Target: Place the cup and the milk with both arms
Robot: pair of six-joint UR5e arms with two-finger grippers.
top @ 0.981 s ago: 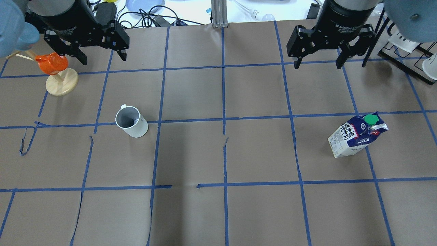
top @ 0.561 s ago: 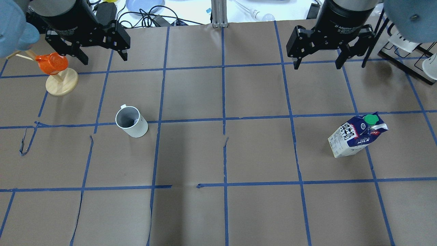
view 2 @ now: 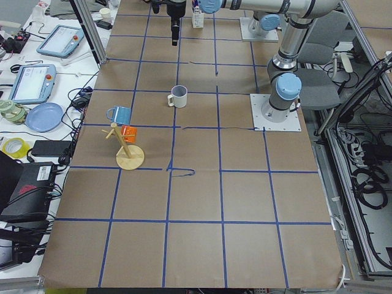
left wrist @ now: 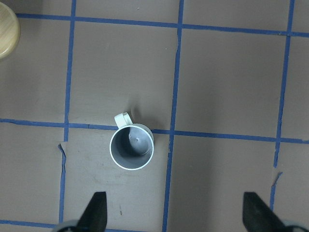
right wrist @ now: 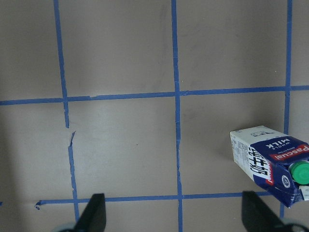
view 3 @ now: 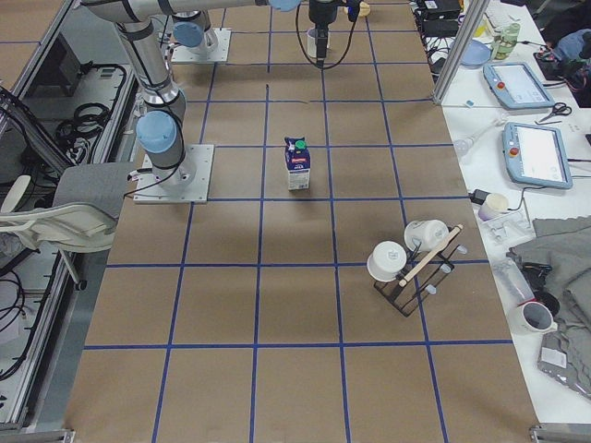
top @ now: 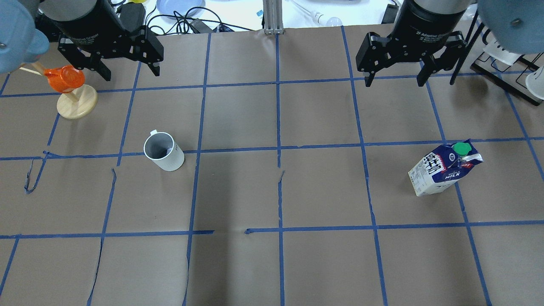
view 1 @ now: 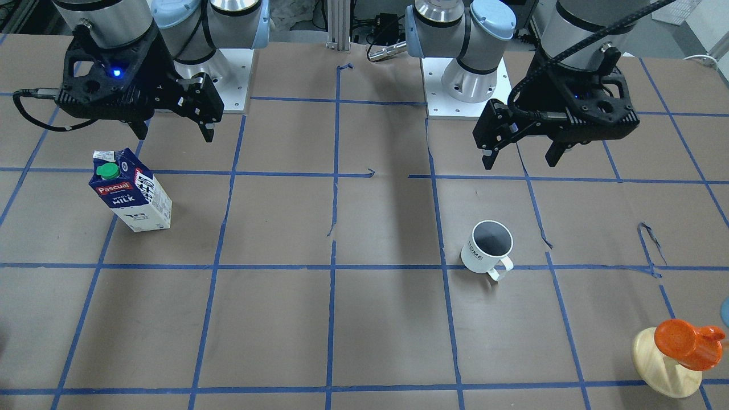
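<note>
Brown paper table [top: 238, 191], matte and creased, gridded with blue tape.
Glossy white cylindrical cup [top: 163, 151] stands upright on the robot's left; the boxy gable-top milk [top: 444, 168] stands on its right. Left gripper [top: 131, 74] and right gripper [top: 395, 83] hang above, jaws wide, empty.

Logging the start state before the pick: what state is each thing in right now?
cup: upright, empty, ungripped.
milk: upright, cap on, ungripped.
left gripper: open, holding nothing.
right gripper: open, holding nothing.
orange cup: hanging on wooden stand.
</note>
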